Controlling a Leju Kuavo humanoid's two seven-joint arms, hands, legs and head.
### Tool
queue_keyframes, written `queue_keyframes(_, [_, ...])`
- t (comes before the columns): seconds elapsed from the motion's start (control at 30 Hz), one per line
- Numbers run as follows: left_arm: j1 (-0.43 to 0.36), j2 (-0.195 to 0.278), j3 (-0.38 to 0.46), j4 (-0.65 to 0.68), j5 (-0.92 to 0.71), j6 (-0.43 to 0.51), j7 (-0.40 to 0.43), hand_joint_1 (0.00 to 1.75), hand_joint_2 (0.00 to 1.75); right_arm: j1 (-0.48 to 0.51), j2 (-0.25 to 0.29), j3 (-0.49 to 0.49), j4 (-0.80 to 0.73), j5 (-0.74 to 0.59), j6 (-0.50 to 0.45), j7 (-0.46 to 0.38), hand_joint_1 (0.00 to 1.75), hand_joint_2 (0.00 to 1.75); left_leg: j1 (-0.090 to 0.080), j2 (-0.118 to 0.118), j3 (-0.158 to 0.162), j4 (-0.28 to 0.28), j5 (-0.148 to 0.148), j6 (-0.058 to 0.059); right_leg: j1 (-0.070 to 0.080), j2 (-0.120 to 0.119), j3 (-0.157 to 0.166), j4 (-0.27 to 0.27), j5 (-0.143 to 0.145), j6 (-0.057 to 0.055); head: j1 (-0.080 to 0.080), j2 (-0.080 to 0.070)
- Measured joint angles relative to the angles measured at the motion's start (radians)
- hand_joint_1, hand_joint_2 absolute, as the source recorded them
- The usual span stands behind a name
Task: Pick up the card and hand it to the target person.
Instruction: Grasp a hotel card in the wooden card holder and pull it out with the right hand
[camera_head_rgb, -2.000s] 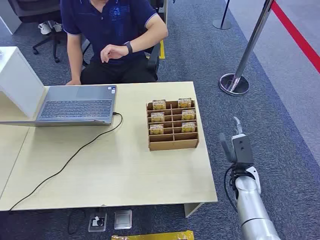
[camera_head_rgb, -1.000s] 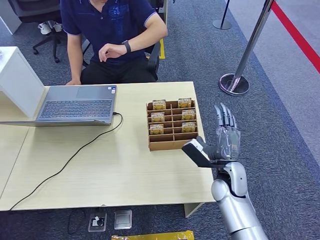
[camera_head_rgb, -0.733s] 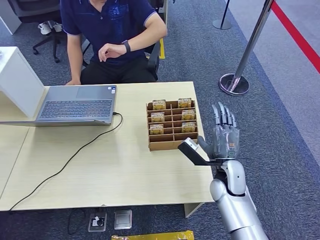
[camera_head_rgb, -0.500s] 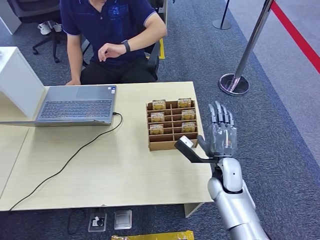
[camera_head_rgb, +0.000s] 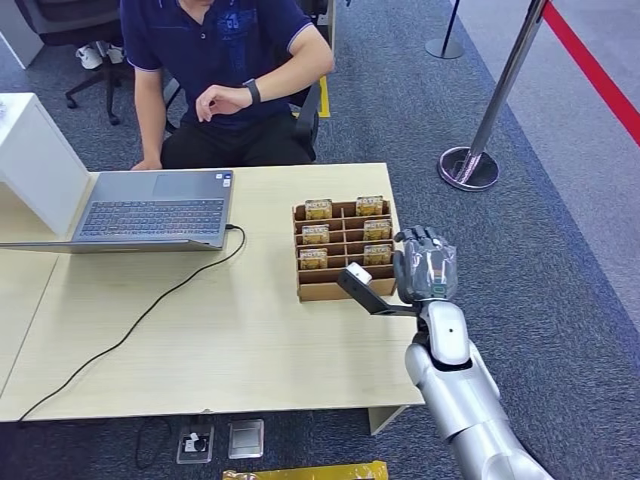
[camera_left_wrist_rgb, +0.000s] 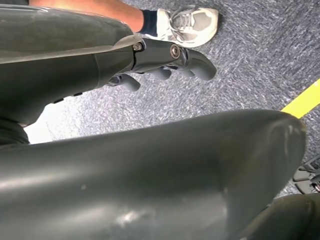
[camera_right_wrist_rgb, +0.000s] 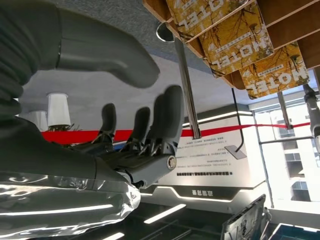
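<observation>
Now tipped forward over the cardboard organizer (camera_head_rgb: 345, 250) at the desk's (camera_head_rgb: 226, 330) three o'clock edge, right hand (camera_head_rgb: 424, 265) open and empty; hotel cards (camera_head_rgb: 376, 255) still slotted, grasp pending, seated person (camera_head_rgb: 219, 70) waiting.

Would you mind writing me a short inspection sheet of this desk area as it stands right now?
Surface: light wooden table, bare toward the robot.
Job's things: yellow cards standing in a brown slotted card holder; none picked up.
Clutter: open laptop; white box at the table's left end.
Hands: right hand at the holder's right edge, holding nothing; left hand hangs above the carpet, holding nothing.
Cables: black cable runs from the laptop over the table's front edge.
Surroundings: seated person behind the table; barrier post with red tape on grey carpet.
</observation>
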Motion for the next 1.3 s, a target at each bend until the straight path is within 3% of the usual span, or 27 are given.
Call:
queue_keyframes(0.13, [-0.001,0.000,-0.002,0.000,-0.001,-0.001,0.005,0.00,0.00,-0.002,0.000,0.003,0.012,0.001,0.001,0.002,0.85,1.75,0.000,0.000,0.000,0.000,0.000,0.000,0.000,0.000,0.000,0.000,0.000,0.000,0.000,0.000])
queue_keyframes(0.23, [-0.001,0.000,-0.002,0.000,-0.001,-0.003,0.011,0.00,0.00,-0.004,0.001,0.005,0.024,0.003,0.002,0.002,0.61,1.75,0.000,0.000,0.000,0.000,0.000,0.000,0.000,0.000,0.000,0.000,0.000,0.000,0.000,0.000])
queue_keyframes(0.43, [-0.001,0.000,-0.002,0.000,-0.001,-0.005,0.011,0.00,0.00,-0.021,0.003,0.022,0.055,0.013,0.002,0.002,0.61,1.75,0.000,0.000,0.000,0.000,0.000,0.000,0.000,0.000,0.000,0.000,0.000,0.000,0.000,0.000])
queue_keyframes(0.73, [-0.001,-0.001,-0.002,0.000,-0.001,-0.008,0.010,0.00,0.00,-0.036,0.008,0.031,0.092,0.019,0.001,0.006,0.44,1.75,0.000,0.000,0.000,0.000,0.000,0.000,0.000,0.000,0.000,0.000,0.000,0.000,0.000,0.000])
queue_keyframes(1.0, [-0.002,-0.003,-0.002,0.000,-0.001,-0.009,0.010,0.00,0.00,-0.062,0.011,0.042,0.122,0.019,0.004,0.006,0.51,1.75,0.000,0.000,0.000,0.000,0.000,0.000,0.000,0.000,0.000,0.000,0.000,0.000,0.000,0.000])
queue_keyframes(1.3, [-0.004,-0.006,-0.002,0.000,0.000,-0.004,0.010,0.00,0.00,-0.110,0.018,0.048,0.191,0.004,-0.004,-0.001,0.74,1.75,0.000,0.000,0.000,0.000,0.000,0.000,0.000,0.000,0.000,0.000,0.000,0.000,0.000,0.000])
